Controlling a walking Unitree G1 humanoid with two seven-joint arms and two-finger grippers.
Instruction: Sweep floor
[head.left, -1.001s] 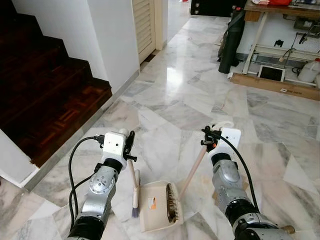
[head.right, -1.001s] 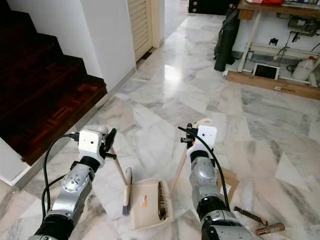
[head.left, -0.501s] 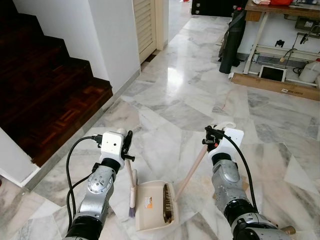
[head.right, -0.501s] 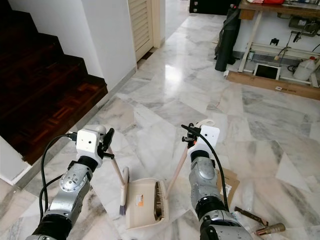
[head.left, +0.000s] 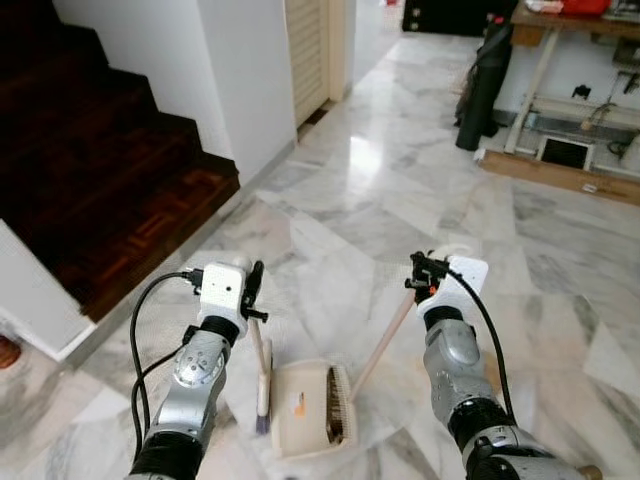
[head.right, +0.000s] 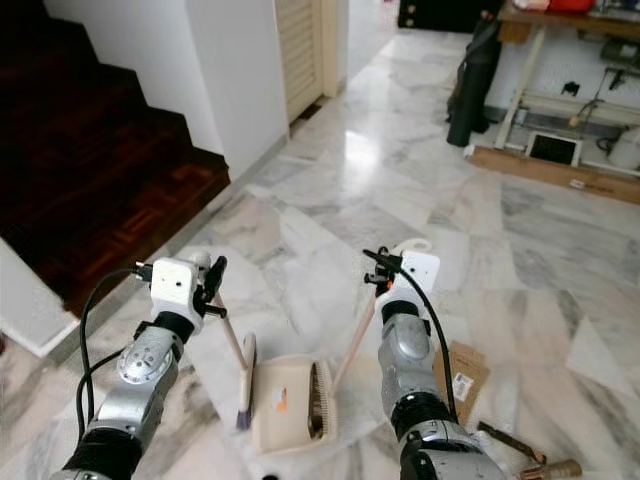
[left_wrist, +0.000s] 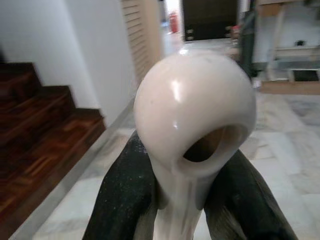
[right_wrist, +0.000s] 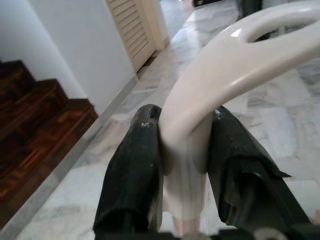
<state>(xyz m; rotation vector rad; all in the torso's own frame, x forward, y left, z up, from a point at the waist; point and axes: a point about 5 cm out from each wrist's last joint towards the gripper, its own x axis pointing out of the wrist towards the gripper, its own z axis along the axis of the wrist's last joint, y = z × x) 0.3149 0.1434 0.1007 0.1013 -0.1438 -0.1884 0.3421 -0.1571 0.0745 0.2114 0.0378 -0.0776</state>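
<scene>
One brush (head.left: 262, 385) and one dustpan (head.left: 303, 410), each held by a pincer

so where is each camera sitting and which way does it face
Left eye view: head, facing forward and down at both silver arms, the broom and dustpan on the marble floor.
Right eye view: the head's other eye, same scene, slightly offset.
Left wrist view: looks along the left claw, shut on the broom handle.
Right wrist view: looks along the right claw, shut on the dustpan handle.
Both wrist views share the stairs.
</scene>
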